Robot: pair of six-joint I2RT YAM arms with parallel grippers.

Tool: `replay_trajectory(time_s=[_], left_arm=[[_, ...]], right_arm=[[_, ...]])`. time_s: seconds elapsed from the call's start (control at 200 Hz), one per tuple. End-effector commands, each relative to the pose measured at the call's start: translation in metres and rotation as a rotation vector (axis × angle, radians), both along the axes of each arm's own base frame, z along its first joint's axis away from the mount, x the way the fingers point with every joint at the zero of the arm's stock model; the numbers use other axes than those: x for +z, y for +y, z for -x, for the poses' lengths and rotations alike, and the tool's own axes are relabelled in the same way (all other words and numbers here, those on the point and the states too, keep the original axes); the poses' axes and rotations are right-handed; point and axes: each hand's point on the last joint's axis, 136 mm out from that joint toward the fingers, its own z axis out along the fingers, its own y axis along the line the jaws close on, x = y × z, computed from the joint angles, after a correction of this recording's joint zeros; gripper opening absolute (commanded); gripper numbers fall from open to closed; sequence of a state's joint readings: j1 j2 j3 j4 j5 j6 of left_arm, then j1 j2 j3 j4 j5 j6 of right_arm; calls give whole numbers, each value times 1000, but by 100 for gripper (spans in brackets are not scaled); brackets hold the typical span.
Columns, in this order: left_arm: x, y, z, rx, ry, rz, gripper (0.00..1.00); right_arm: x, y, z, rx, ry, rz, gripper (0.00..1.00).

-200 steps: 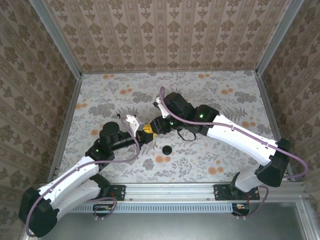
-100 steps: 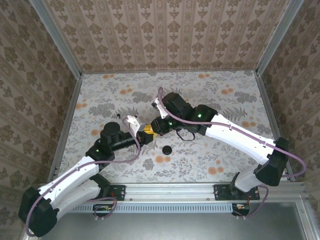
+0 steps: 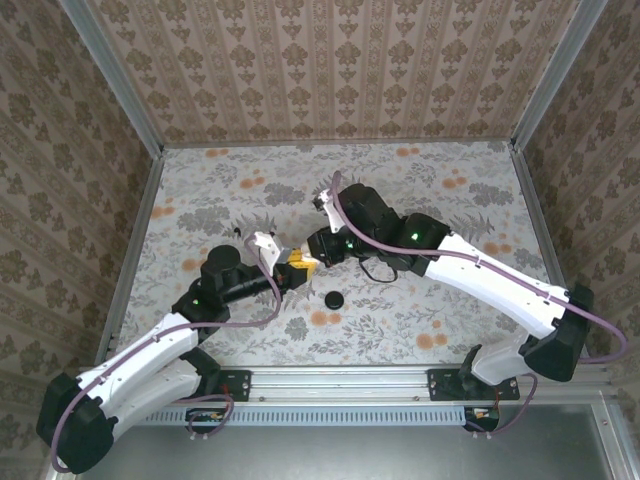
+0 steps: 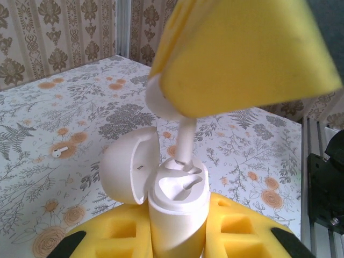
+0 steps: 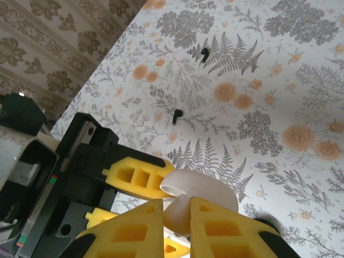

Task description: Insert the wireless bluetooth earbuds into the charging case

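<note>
Since a second ago the right arm's elbow has swung out toward the right side of the bench. The left arm has kept its place.

From above, the left end effector (image 3: pixel 292 264) and right end effector (image 3: pixel 312 252) meet tip to tip over the floral-patterned bench (image 3: pixel 430 200). One black round disc (image 3: pixel 333 299) lies just in front of them.

In the left wrist view, the left end effector's yellow foam fingers are closed tight on the one small white rounded plastic charging case (image 4: pixel 174 207). It is held upright, with its domed lid (image 4: pixel 126 169) hinged open to the left. There are two glossy white plastic earbuds. The held earbud (image 4: pixel 184 137) hangs stem-down from the right end effector's yellow pad (image 4: pixel 242 54), its stem tip at the mouth of the case. The loose earbud (image 4: pixel 58 152) lies on the bench, well off to the left.

In the right wrist view, the right end effector's fingers are pinched narrow on the held earbud's white head, with the lid just beyond. Two small black pieces (image 5: pixel 205 53) (image 5: pixel 177 114) lie apart on the bench.
</note>
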State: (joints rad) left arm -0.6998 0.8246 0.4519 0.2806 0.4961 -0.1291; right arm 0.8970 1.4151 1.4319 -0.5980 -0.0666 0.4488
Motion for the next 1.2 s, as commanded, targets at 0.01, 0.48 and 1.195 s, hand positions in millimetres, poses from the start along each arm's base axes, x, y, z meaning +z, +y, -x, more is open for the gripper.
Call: replay_trajectory(time_s=[0.01, 0.48, 1.195], left_arm=[[4, 0, 2, -3, -43, 15, 0], [-1, 4, -7, 51, -68, -8, 0], [-6, 19, -11, 147, -311, 34, 0]], right_arm=[[16, -11, -4, -49, -49, -36, 15], [5, -20, -7, -164, 17, -38, 14], [-22, -8, -9, -249, 72, -19, 13]])
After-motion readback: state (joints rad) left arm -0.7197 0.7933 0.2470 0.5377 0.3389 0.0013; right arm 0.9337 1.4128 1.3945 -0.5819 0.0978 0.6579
